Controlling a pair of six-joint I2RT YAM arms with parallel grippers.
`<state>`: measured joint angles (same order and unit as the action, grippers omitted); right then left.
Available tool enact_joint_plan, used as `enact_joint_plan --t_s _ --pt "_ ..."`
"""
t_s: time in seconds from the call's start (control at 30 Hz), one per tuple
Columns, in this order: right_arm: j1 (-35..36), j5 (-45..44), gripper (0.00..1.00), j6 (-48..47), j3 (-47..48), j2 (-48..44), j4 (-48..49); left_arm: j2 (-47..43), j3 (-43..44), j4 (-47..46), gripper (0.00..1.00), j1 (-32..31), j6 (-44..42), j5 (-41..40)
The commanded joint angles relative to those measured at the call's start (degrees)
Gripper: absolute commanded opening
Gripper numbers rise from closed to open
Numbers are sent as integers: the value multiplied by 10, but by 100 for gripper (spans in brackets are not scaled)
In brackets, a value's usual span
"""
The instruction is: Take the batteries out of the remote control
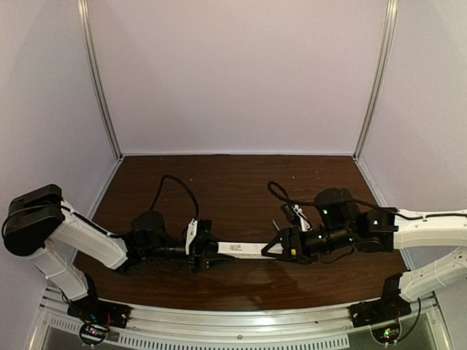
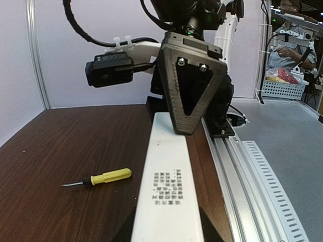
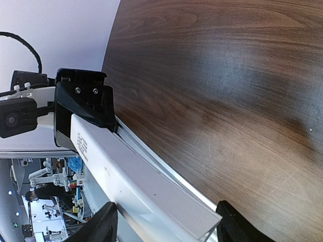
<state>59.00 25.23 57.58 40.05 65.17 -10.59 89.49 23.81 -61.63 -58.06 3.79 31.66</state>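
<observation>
The remote control (image 1: 244, 249) is a slim white bar lying left to right over the near middle of the table. My left gripper (image 1: 208, 251) is shut on its left end and my right gripper (image 1: 279, 248) on its right end. In the left wrist view the remote control (image 2: 166, 176) shows its printed label, with my left gripper (image 2: 166, 234) around its near end. In the right wrist view the remote control (image 3: 131, 171) runs from my right gripper (image 3: 166, 229) to the left one. No dark recess shows. The batteries are hidden.
A yellow-handled screwdriver (image 2: 101, 177) lies on the brown table (image 1: 233, 182) to the left of the remote in the left wrist view. The aluminium rail (image 1: 233, 317) runs along the near edge. White walls enclose the table on three sides.
</observation>
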Motion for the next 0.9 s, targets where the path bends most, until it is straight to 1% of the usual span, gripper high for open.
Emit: enact_joint_plan --t_s 0.0,0.1,0.2,0.37,0.5,0.63,0.87 --pt "-1 1 65 -8 13 2 -7 4 13 -17 0 4 -11 -6" --pt "-1 -5 60 -16 12 -1 -10 4 14 -16 0 3 -12 -4" --pt "-1 -10 67 -19 11 -5 -11 4 14 -15 0 3 -12 -3" --pt "-1 -21 74 -19 13 -15 -18 3 14 -14 0 3 -13 1" --pt "-1 -41 74 -16 13 -22 -15 4 15 -11 0 3 -14 2" --pt "-1 -42 68 -13 14 -10 -12 4 16 -9 0 3 -14 2" --pt "-1 -36 50 -17 8 -2 -6 7 17 -7 0 3 -16 -1"
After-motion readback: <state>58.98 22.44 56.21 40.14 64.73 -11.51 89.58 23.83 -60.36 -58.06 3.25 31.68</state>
